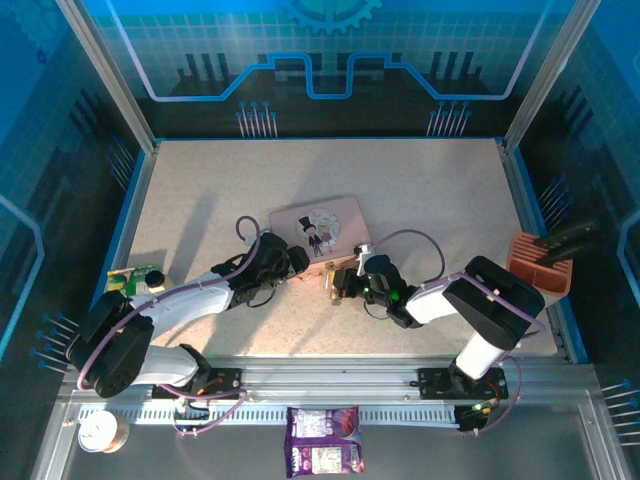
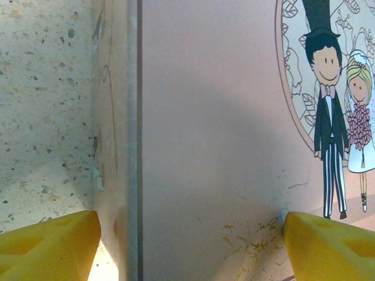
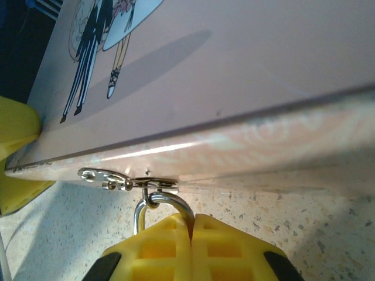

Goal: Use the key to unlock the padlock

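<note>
Yellow fingers point(image 3: 158, 252) of the right tool point(image 3: 191, 221) are sitting at the near edge of the right wrist view. We are seeing them pressing tight together with no gap, pinching the padlock point(image 3: 167, 202) by its thin silver shackle. Its body is lying hidden behind those fingers. The shackle is looping through the small silver hasp point(image 3: 126, 180) on the side wall of the pink tin point(image 3: 234, 70), so the padlock is hanging right against the tin, just above the speckled surface point(image 3: 328, 228).

From the top view we are watching both arms reaching toward the middle of the surface and meeting at the tin's near side, the right tool just beside its near edge and the left tool point(image 1: 293, 262) at its near left corner. In the left wrist view the left tool's fingers point(image 2: 47, 246) are standing wide apart, open, one off the tin's edge and the other over the lid below the cartoon couple point(image 2: 340, 111). We cannot tell whether they are touching the tin.

Well apart, a terracotta holder point(image 1: 540, 265) is standing at the right edge, a green and yellow item point(image 1: 135, 280) is lying at the left edge, and a purple packet point(image 1: 322, 440) is resting nearest us.
</note>
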Controlling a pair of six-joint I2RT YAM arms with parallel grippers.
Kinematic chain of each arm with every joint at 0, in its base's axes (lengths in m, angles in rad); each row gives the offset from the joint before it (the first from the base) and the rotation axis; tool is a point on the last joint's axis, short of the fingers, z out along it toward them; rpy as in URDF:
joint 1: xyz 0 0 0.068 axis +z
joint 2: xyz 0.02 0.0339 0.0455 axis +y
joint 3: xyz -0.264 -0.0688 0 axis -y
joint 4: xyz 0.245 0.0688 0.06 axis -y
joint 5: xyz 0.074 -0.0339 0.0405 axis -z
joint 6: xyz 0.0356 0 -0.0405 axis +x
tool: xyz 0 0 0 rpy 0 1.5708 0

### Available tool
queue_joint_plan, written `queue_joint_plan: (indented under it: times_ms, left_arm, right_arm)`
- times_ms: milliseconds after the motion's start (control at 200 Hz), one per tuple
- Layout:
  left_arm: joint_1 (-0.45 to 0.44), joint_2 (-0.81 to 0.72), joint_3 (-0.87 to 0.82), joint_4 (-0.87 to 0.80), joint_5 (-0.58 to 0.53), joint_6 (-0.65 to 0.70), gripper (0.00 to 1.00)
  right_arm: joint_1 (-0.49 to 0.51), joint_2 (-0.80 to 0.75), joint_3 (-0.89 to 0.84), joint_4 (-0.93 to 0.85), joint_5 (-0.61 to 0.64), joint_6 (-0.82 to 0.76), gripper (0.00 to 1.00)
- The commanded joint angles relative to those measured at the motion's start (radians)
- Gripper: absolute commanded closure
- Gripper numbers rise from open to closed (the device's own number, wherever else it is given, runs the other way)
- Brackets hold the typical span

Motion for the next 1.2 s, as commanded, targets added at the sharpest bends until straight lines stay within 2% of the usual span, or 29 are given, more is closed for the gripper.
queue_joint_plan:
  times_ms: [0,250,425,700,1196]
  left_arm:
    - [-0.007,0.045,-0.003,-0.064,0.017,-0.022,0.18]
    - [-0.031,0.053,0.007,-0.061,0.008,-0.034,0.18]
    - [-0.035,0.052,0.008,-0.06,0.001,-0.053,0.18]
    - [-0.044,0.072,0.03,-0.034,0.009,-0.076,0.17]
    - [-0.044,0.091,0.05,-0.026,0.005,-0.077,0.17]
  right_arm:
    - [0.047,0.001,-0.022,0.035,0.135,0.103,1.0]
    - [0.078,0.014,-0.057,0.117,0.266,0.27,1.0]
    - [0.106,0.002,-0.032,0.089,0.324,0.301,1.0]
    - [0.123,0.016,-0.041,0.129,0.432,0.465,1.0]
    - [0.13,0.079,-0.029,0.231,0.506,0.637,1.0]
